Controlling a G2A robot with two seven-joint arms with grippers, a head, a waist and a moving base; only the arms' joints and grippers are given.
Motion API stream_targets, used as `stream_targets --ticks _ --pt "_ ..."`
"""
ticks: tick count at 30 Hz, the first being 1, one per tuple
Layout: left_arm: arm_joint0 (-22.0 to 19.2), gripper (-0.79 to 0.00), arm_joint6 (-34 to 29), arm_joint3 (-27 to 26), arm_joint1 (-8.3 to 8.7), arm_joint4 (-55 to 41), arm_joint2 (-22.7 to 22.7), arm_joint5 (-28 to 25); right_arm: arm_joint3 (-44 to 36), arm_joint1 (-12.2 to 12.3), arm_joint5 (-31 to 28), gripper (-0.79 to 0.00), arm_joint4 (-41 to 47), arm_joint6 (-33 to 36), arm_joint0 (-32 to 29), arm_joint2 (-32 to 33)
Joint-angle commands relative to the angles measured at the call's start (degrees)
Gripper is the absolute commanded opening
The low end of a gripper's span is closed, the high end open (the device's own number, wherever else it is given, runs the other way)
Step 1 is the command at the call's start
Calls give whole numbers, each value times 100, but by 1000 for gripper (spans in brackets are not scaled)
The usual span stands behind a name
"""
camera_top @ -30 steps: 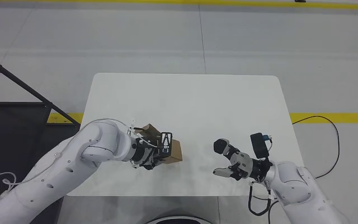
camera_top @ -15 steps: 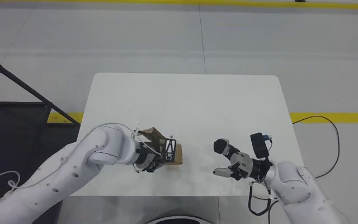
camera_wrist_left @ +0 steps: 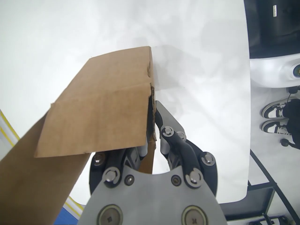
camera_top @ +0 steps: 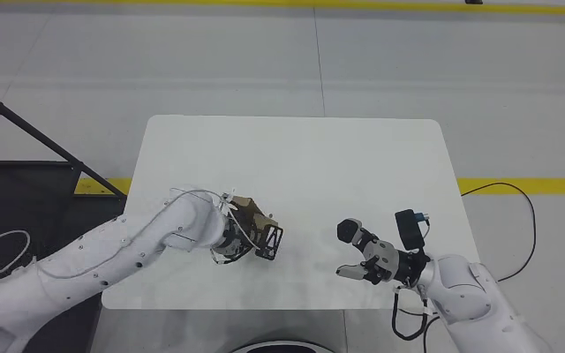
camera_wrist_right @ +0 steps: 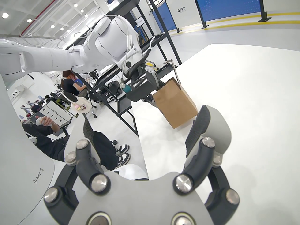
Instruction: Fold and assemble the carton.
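The brown carton is tilted over the near left part of the white table, partly folded, with one panel bent over at a crease. The left gripper is clamped on the carton's edge, with one finger outside the cardboard and the other hidden behind it. Whether the carton's lowest corner rests on the table I cannot tell. Well apart from it, over the near right part of the table, the right gripper hangs with its fingers spread wide and nothing between them
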Motion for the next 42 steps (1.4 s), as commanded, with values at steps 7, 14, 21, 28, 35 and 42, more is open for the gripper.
stream_targets --ticks 7,14,21,28,35,42 --pt "-1095 -785 -235 529 -369 -741 1026 236 0 0 0 0 0 0 0 0" --pt "-964 -785 -315 874 -754 -320 1026 314 0 0 0 0 0 0 0 0" --pt "-875 -613 -353 1194 -1089 -62 1026 352 0 0 0 0 0 0 0 0" --pt "-950 -354 -363 1357 -1267 -86 1026 362 0 0 0 0 0 0 0 0" --pt "-1045 -302 -390 1361 -1318 -249 1026 389 0 0 0 0 0 0 0 0" --pt "-1248 -58 -440 1233 -1259 -731 1026 440 0 0 0 0 0 0 0 0"
